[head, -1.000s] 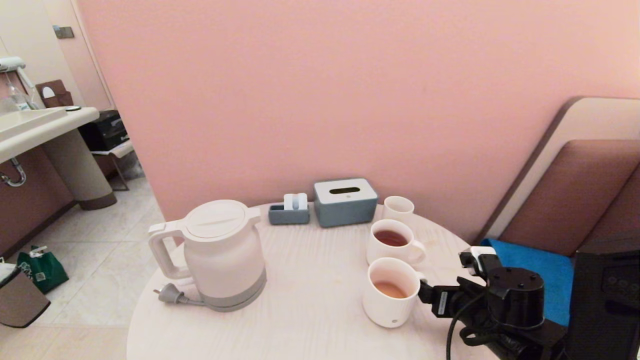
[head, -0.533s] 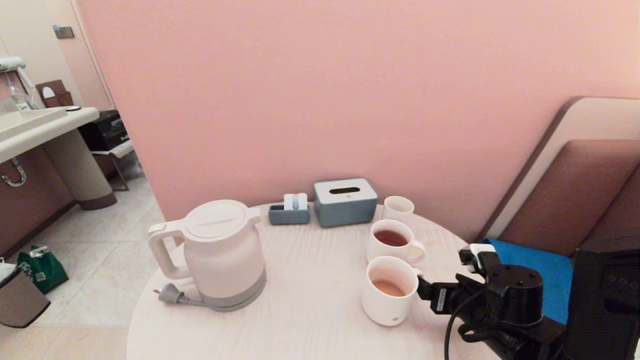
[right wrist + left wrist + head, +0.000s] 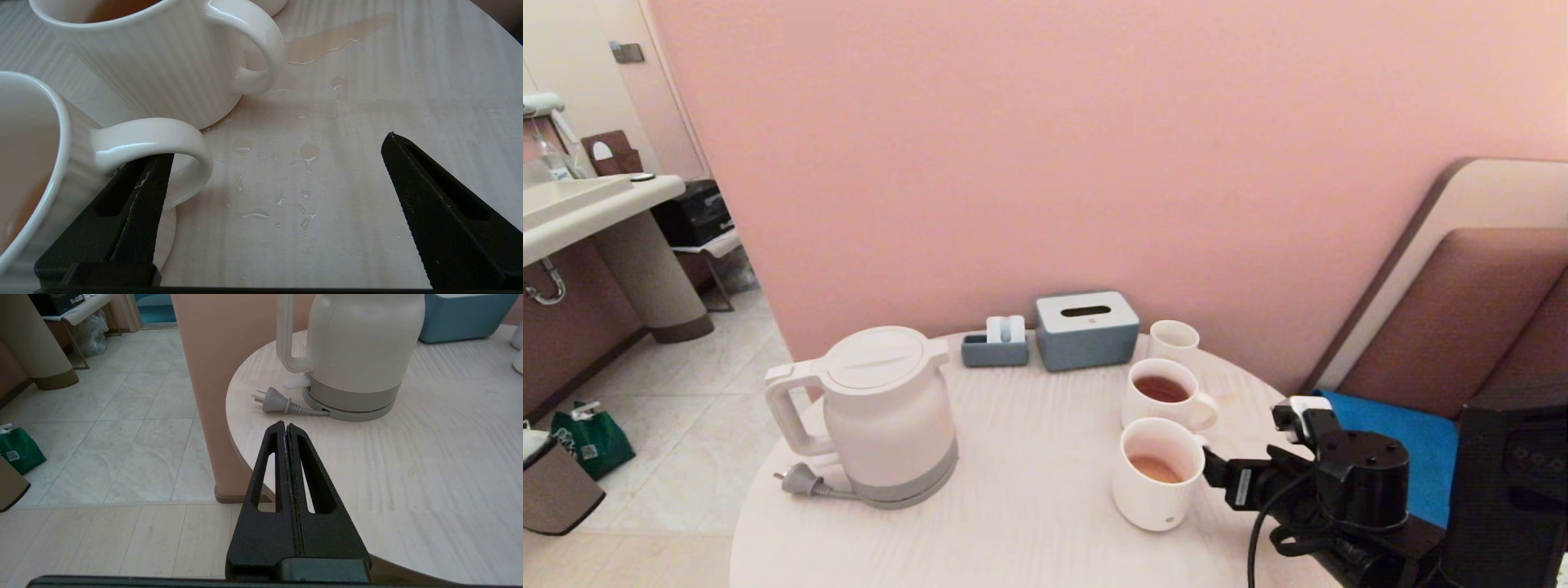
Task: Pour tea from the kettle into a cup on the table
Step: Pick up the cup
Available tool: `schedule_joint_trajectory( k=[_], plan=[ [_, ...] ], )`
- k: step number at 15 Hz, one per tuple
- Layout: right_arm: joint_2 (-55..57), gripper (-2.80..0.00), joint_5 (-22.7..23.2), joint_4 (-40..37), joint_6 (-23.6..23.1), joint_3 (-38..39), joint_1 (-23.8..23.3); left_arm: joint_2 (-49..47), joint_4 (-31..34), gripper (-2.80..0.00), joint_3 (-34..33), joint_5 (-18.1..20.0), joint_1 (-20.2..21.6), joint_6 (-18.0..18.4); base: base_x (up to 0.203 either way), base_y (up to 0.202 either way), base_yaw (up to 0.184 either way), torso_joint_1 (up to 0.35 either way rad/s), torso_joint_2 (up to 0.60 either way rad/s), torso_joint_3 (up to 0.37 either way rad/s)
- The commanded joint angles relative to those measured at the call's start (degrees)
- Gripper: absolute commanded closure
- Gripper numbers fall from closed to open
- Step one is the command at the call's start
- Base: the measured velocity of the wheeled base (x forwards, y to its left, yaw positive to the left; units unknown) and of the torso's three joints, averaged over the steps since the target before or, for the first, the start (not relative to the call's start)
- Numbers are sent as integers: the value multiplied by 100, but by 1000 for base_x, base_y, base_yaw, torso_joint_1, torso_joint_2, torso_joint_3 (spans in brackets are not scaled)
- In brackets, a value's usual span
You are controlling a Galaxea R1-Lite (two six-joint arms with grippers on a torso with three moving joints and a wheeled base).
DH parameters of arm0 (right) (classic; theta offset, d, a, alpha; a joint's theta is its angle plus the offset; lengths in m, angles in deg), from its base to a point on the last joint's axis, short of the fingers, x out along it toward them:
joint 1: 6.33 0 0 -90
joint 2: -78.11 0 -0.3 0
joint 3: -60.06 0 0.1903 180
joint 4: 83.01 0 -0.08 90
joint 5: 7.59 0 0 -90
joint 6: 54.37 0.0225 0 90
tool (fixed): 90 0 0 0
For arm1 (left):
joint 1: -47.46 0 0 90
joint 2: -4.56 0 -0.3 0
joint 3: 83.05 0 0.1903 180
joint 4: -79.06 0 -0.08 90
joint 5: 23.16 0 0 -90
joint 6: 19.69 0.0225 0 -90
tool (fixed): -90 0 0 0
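The right gripper [image 3: 273,163] sits low over the table [image 3: 1029,523] with its jaws spread wide and nothing in them. One finger [image 3: 139,200] is tucked under the handle of the cup [image 3: 1158,474], apparently through the loop; the other stands well clear over bare, wet wood. The cup stands upright near the table's right edge with a little pale orange tea [image 3: 1154,468] in the bottom. Just behind it is a second mug [image 3: 1162,394] of darker tea, and a small white cup [image 3: 1174,337] beyond that. Spilled drops [image 3: 304,192] dot the wood beside the handles.

The kettle [image 3: 886,412] stands upright, lid on, over on the left, well apart from the cup, its plug [image 3: 276,403] lying loose beside it. The left gripper [image 3: 286,428] hangs off the table's near edge, pinched shut and empty.

To me the pour looks done. Next the right arm should back straight out without hooking the handle.
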State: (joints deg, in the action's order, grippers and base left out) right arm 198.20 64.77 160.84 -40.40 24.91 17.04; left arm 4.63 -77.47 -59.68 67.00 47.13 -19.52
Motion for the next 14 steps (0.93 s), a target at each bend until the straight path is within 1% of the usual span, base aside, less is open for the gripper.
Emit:
schedule_joint_trajectory(
  k=[1, 7, 11, 14],
  plan=[
    [6, -280, -11, 244, 18, 10, 1, -7, -1, 0, 0, 2, -2, 0, 0, 0, 0, 0, 0, 0],
    [5, -280, -10, 244, -19, 54, 10, -7, -1, 0, 0, 8, -2, 0, 0, 0, 0, 0, 0, 0],
    [-12, -280, 120, 244, -87, 186, 10, -7, -1, 0, 0, 7, 3, 0, 0, 0, 0, 0, 0, 0],
    [-21, -280, 120, 244, -79, 221, 1, -7, -1, 0, 0, 2, -2, 0, 0, 0, 0, 0, 0, 0]
  ],
)
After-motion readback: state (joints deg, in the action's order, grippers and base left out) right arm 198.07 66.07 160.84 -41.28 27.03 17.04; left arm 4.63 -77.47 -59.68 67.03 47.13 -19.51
